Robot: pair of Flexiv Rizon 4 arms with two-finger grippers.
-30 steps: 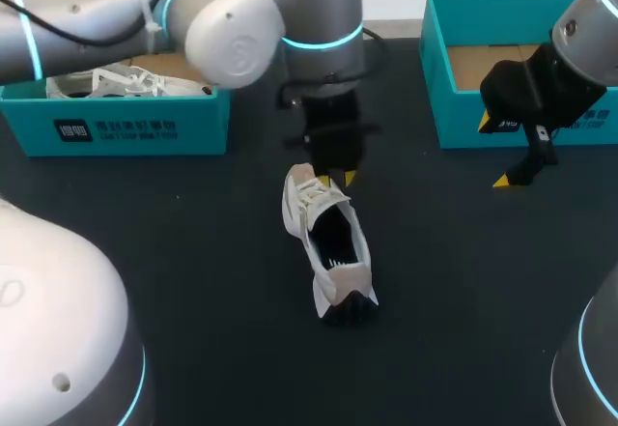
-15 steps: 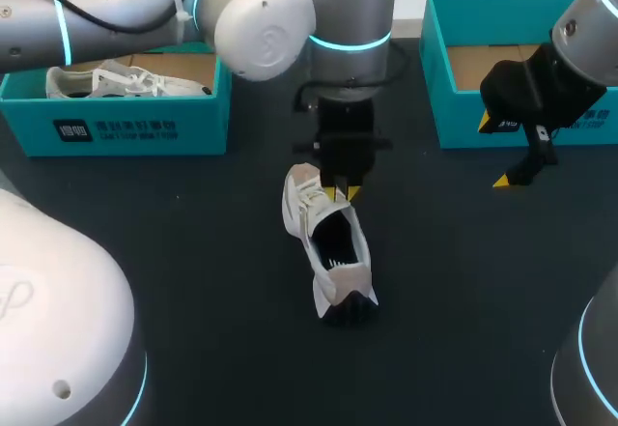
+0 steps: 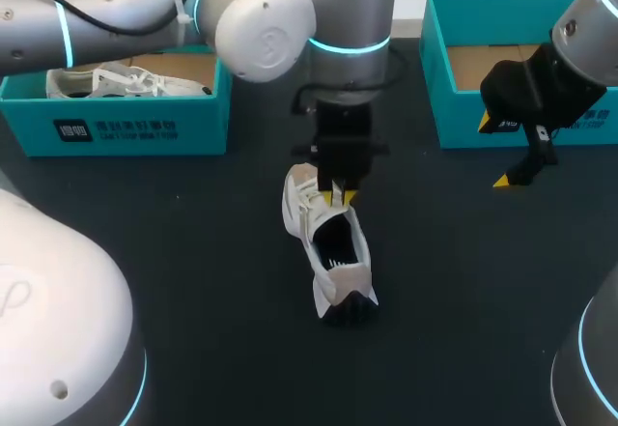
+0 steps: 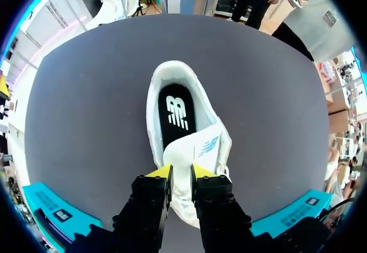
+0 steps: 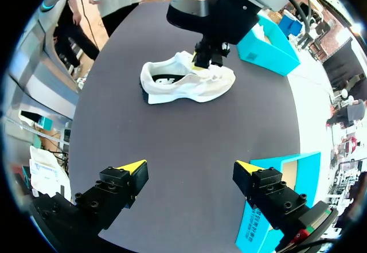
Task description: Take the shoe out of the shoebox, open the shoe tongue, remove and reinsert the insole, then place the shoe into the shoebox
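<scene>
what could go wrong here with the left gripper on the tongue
1. The left gripper pinches only the edge of the tongue, so the tongue may slip out when it is pulled back.
2. Nothing holds the shoe down: the right gripper hangs open, well apart from it, by the shoebox. Pulling the tongue could drag or tip the whole shoe rather than open it.

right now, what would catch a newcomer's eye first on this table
The white shoe lying alone mid-table, with the left gripper shut on its tongue. Next, the right gripper hanging open near the right teal shoebox, and a second shoe in the left shoebox.
</scene>
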